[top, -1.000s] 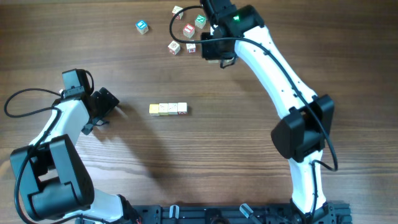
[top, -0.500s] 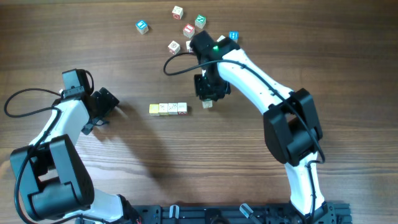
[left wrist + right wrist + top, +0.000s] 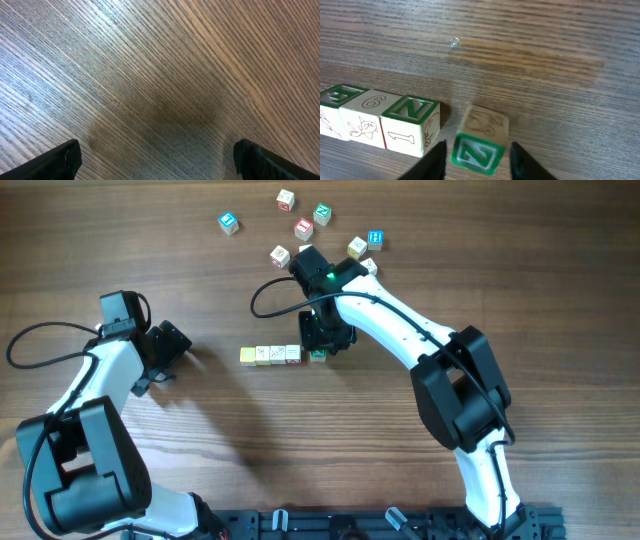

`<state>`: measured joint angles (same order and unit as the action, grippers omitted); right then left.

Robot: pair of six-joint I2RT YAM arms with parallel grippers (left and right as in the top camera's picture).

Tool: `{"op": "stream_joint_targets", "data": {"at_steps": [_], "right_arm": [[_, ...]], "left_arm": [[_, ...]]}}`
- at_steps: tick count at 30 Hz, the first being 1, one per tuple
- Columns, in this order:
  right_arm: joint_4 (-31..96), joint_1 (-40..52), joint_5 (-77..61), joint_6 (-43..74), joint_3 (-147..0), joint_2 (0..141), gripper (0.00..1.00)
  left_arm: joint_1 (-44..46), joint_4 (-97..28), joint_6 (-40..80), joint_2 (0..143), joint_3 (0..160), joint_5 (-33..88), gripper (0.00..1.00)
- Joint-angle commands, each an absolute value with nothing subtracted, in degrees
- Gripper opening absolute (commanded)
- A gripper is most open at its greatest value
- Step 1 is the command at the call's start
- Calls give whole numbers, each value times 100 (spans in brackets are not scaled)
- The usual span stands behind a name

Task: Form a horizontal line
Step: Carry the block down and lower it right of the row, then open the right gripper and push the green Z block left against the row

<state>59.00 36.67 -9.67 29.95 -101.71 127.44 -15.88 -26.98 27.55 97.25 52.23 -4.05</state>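
Row point(image 3: 270, 355) of four cubes lies just outside one finger of the right gripper point(image 3: 479, 162), its N cube point(image 3: 410, 125) nearest the jaws. The green cube point(image 3: 480, 140) sits on the table point(image 3: 545, 75) between those jaws, slightly skewed and a small gap from the N cube. The fingers are parted, just clear of its sides. The left gripper point(image 3: 160, 162) is spread wide, only table between its jaws.
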Motion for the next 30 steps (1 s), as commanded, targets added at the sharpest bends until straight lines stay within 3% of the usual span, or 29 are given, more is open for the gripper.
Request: {"op": "stream_joint_targets", "data": {"at_steps": [1,5,7,16,30], "right_arm": [[5806,3695,-1039,3024,-10132,12803,44],[5655,3695,-432,3225,-10132,12803,50],[5566,3645,202,3514,-10132,12803,50],[5658,3415,613,3645,-10132,12803,49],[6521,3267,30,3599,-10110,12803,52]], "left_arm": [[-1599,-2700,2768,9758,5196,-458,100],[-1599,-2703,2766,9758,5196,-458,100],[-1599,-2703,2766,9758,5196,-458,100],[-1599,-2700,2766,9758,5196,-458,100],[-1599,-2703,2766,9758,5196,-458,100]]}}
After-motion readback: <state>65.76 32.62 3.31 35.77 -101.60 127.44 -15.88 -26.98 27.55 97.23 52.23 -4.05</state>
